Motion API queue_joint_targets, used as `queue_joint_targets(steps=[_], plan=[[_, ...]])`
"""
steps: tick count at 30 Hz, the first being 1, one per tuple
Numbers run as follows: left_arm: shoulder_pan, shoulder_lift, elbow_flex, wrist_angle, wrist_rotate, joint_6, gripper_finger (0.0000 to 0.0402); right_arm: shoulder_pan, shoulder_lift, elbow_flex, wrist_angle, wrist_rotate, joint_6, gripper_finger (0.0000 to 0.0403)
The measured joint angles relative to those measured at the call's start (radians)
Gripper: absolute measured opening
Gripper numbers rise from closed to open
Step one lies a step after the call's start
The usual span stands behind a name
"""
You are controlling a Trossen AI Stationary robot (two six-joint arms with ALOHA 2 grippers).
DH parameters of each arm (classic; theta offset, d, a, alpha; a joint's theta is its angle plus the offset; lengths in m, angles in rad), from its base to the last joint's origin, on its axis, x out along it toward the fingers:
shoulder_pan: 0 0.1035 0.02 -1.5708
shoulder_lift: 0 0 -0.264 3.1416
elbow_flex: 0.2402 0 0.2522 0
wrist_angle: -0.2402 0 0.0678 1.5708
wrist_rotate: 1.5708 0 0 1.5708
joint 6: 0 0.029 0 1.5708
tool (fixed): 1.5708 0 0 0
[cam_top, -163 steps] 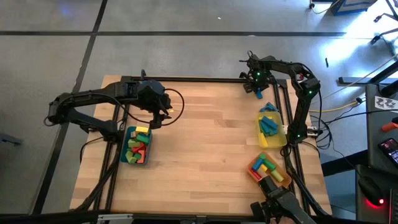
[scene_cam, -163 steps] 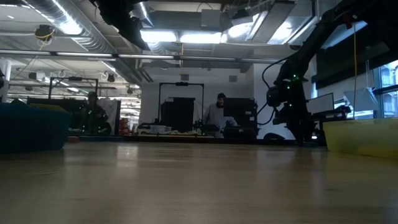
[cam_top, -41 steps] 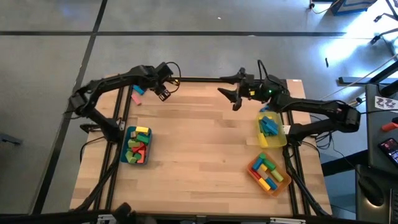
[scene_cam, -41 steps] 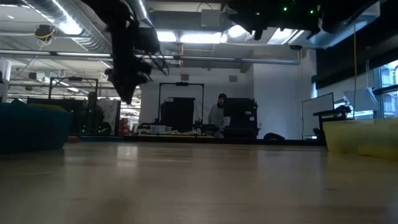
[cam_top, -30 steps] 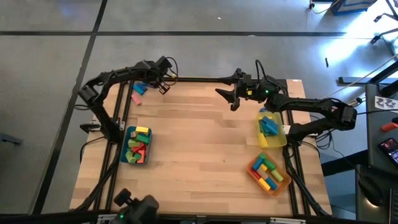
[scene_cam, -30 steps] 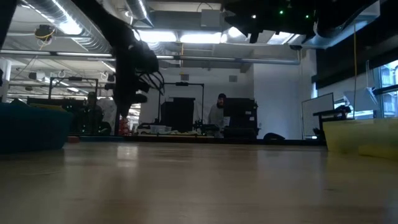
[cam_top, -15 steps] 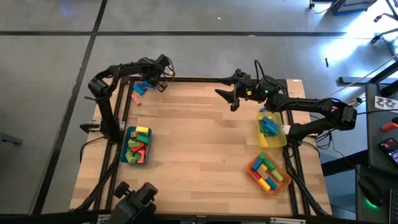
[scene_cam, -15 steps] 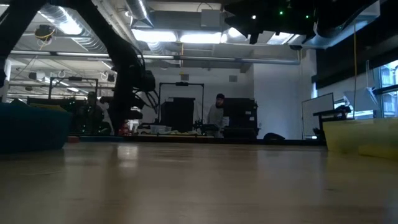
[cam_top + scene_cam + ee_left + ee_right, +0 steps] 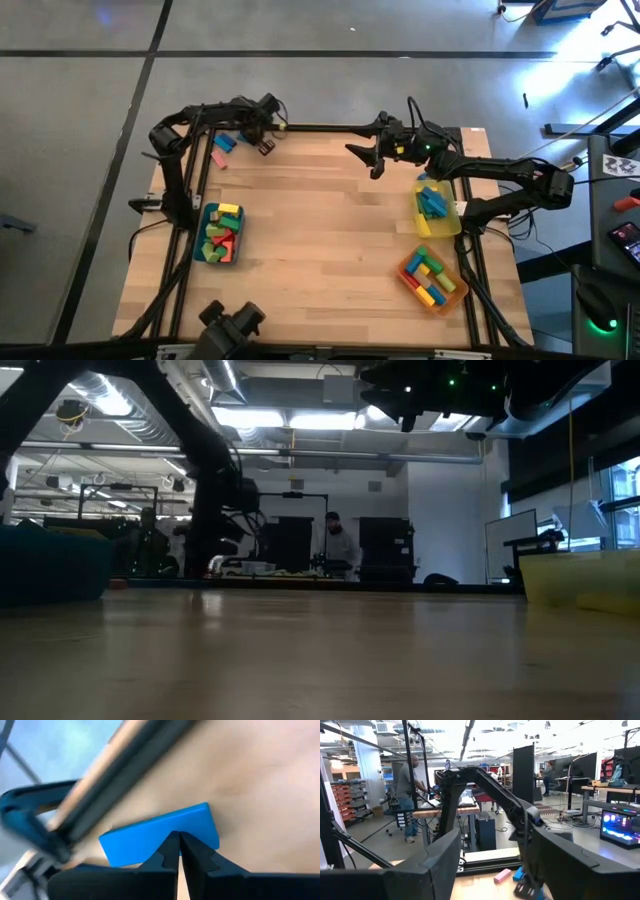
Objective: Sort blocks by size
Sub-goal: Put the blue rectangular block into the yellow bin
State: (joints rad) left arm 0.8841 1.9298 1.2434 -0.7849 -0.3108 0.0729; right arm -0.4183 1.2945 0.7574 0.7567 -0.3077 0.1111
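The left gripper (image 9: 266,146) is at the far left corner of the table (image 9: 320,240). Its two fingers are pressed together, tip against tip, and nothing is between them. In the left wrist view the closed tips (image 9: 178,851) stand directly in front of a blue block (image 9: 159,834) that lies flat on the wood near the table's edge rail. It cannot be told whether the tips touch the block. In the high view another blue block lies between this one and a pink block (image 9: 217,158), all outside the trays.

Nearer on the left side is a teal tray (image 9: 207,252), which holds red, green and yellow blocks. On the right side a yellow tray (image 9: 424,226) holds blue blocks, and in front of it an orange tray (image 9: 408,276) holds mixed pieces.

The right gripper (image 9: 374,160) hovers above the far middle of the table. Its fingers stand well apart and hold nothing.

Most blocks are already in trays, so the task seems close to its end. The step in hand appears to be the pick of the blue block. Closed fingers cannot take it. The next move therefore calls for the left fingers to open wider than the block, come down on both sides of it, and close. After that the other blue block and the pink block remain.
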Motion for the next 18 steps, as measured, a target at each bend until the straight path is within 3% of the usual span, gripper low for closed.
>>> queue_joint_targets(steps=[7, 18], plan=[[-0.158, -0.002, -0.002, -0.044, 0.037, -0.012, 0.0005, 0.0, 0.0, 0.0, -0.006, 0.0, -0.013, 0.0246], [-0.449, -0.002, -0.002, -0.033, 0.226, 0.005, 0.0005, 0.0, 0.0, 0.001, -0.022, 0.0, -0.013, 0.0246]])
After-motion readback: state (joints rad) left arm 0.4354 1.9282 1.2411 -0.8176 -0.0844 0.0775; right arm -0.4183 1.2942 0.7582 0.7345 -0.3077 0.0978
